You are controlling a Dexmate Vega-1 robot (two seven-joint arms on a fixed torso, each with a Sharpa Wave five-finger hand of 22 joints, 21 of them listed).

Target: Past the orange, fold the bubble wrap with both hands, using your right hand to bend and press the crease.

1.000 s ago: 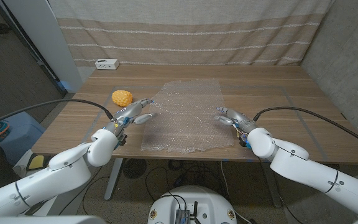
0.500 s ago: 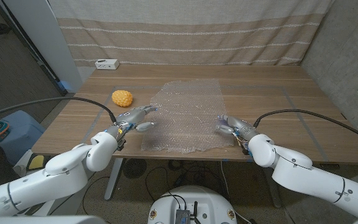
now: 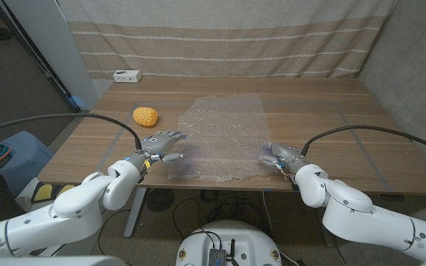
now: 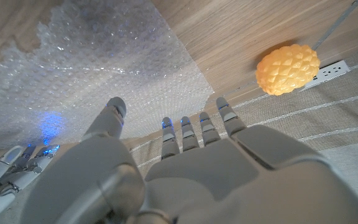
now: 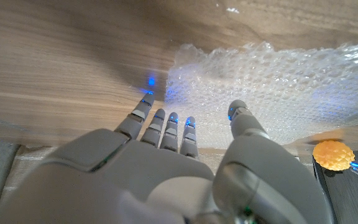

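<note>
A clear sheet of bubble wrap lies spread flat on the wooden table, also seen as the bubble wrap and the bubble wrap. The orange, bumpy and yellow-orange, sits to its left; the orange and the orange also appear in the wrist views. My left hand hovers open at the sheet's near left corner, fingers spread. My right hand is open at the near right corner, fingers reaching toward the edge.
A white power strip lies at the table's far left corner. A striped curtain hangs behind the table. A blue stool stands on the floor at left.
Both hands have drawn back toward the table's near edge, from the sheet's sides to its near corners. The sheet lies as before.
</note>
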